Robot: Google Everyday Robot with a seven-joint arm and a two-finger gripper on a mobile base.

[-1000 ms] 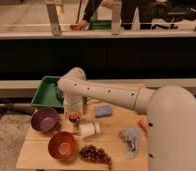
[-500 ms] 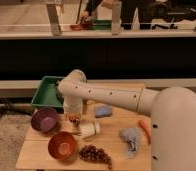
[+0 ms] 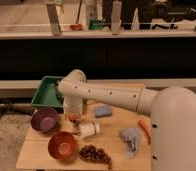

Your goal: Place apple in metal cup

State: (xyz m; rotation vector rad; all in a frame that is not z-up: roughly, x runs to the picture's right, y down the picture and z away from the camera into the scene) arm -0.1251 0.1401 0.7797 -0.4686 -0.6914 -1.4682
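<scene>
My arm reaches in from the right, bends above the green tray and points down. The gripper (image 3: 73, 115) hangs at its end, low over the table between the purple bowl (image 3: 44, 120) and the white plastic cup (image 3: 89, 130). A small orange-red patch, the apple (image 3: 72, 118), shows right at the gripper's tip. I cannot tell whether the apple is held or resting. I cannot make out the metal cup, and the gripper and wrist cover the spot beneath them.
A green tray (image 3: 45, 95) stands at the back left. An orange-brown bowl (image 3: 62, 145) and grapes (image 3: 95, 154) sit at the front. A blue sponge (image 3: 103, 111), a grey cloth (image 3: 131, 138) and a carrot (image 3: 144, 129) lie to the right. The table's front edge is close.
The arm's elbow has shifted slightly to the right. The gripper stays low between the purple bowl and the white cup. The objects have not moved.
</scene>
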